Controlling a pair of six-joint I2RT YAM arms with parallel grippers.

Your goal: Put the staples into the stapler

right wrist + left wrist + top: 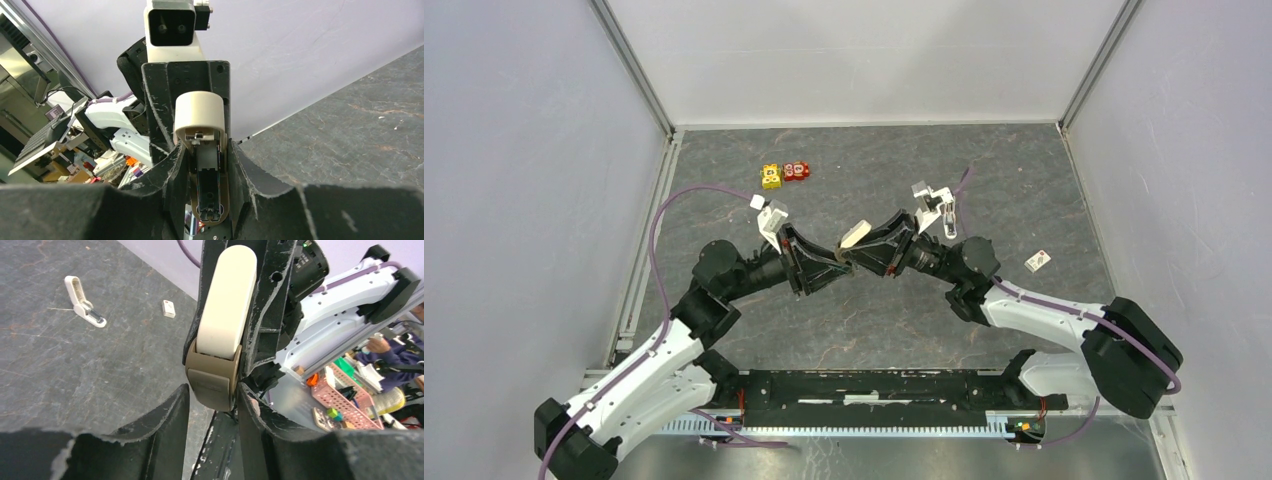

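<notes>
The cream-white mini stapler (854,237) is held in the air between both grippers at the table's middle. My left gripper (214,390) is letting go of its tan hinge end (212,382), and the cream lid (226,300) points away, between the right arm's black fingers. My right gripper (210,165) is shut on the stapler's base. The lid (200,116) is swung up, so the dark metal staple channel (209,186) lies open. I cannot tell whether the channel holds staples. A small white block (1038,260) lies on the table to the right and also shows in the left wrist view (169,308).
A second white hinged piece with a metal part (84,304) lies open on the table beyond the right arm. A yellow block (771,177) and a red block (796,171) sit at the back left. Grey walls enclose the dark table.
</notes>
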